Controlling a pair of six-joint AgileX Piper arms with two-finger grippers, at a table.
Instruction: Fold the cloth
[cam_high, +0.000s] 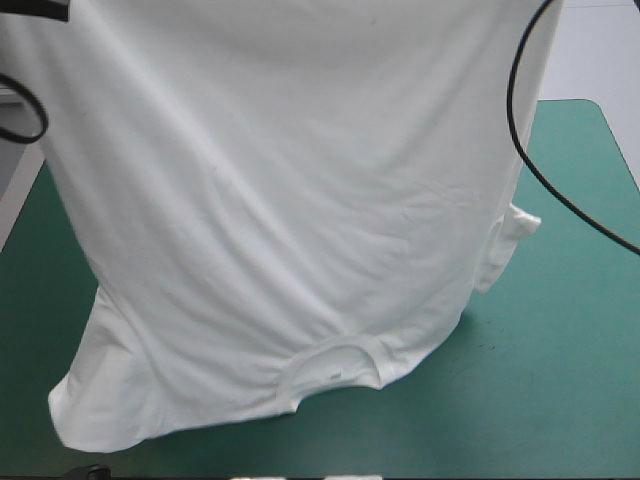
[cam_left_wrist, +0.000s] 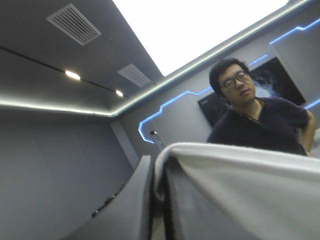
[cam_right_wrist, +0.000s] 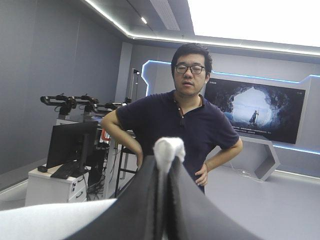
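Above the teal-green tabletop, the white T-shirt hangs lifted and spread wide, neck downward. Its collar and lowest folds reach the cover near the front edge, and one short sleeve dangles at the right. The left end effector is all but closed, pinching a fold of shirt draped across it. The right end effector likewise clamps a small white tuft between its black fingers.
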